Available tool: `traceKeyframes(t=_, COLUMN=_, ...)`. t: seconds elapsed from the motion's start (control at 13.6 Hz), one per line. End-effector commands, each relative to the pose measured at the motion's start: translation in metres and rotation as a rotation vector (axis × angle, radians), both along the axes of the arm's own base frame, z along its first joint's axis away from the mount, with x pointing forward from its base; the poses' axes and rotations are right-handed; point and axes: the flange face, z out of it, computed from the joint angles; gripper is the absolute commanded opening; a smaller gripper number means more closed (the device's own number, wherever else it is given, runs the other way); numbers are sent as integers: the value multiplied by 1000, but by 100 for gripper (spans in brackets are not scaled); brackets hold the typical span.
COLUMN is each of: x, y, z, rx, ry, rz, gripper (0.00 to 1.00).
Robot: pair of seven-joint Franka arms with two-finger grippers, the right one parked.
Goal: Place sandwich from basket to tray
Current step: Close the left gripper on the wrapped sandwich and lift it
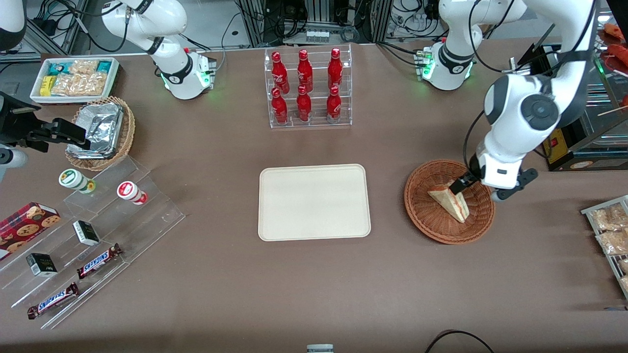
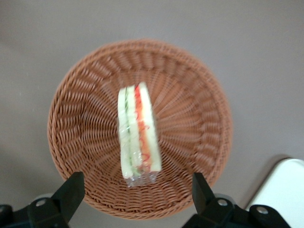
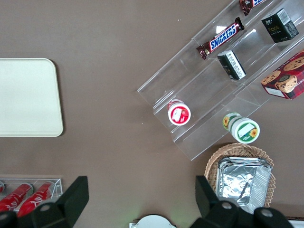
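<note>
The sandwich, a pale triangular wedge, is seen from the front lying in the basket, which stands on the counter beside the tray. The claw is held well above the wedge. From the left wrist, its red and green layers are shown on edge, and the claw is spread wide above them.

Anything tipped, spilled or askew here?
Nothing stands out. The sandwich sits intact in the basket, the tray lies flat and bare, and the open gripper hovers above the basket.
</note>
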Motion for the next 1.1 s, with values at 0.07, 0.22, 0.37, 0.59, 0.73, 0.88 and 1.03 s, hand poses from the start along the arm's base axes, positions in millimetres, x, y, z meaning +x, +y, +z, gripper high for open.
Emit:
traceKeyframes(t=0.07, x=4, y=-3, z=-44, rx=-6, ry=33, rz=19, gripper=100)
traceKeyframes(t=0.22, x=6, y=-4, z=-60, rx=-10, ry=34, rz=21, gripper=100)
traceKeyframes(t=0.37, x=8, y=-4, z=-78, rx=-14, ry=36, rz=23, gripper=100)
traceKeyframes(t=0.59, x=10, y=-1, z=-85, rx=-15, ry=44, rz=34, gripper=33)
traceKeyframes(t=0.73, x=13, y=-2, z=-83, rx=-16, ry=39, rz=31, gripper=0)
traceKeyframes(t=0.88, x=16, y=-1, z=-76, rx=-17, ry=30, rz=28, gripper=0)
traceKeyframes(t=1.03, x=25, y=-3, z=-44, rx=-7, ry=32, rz=19, gripper=0)
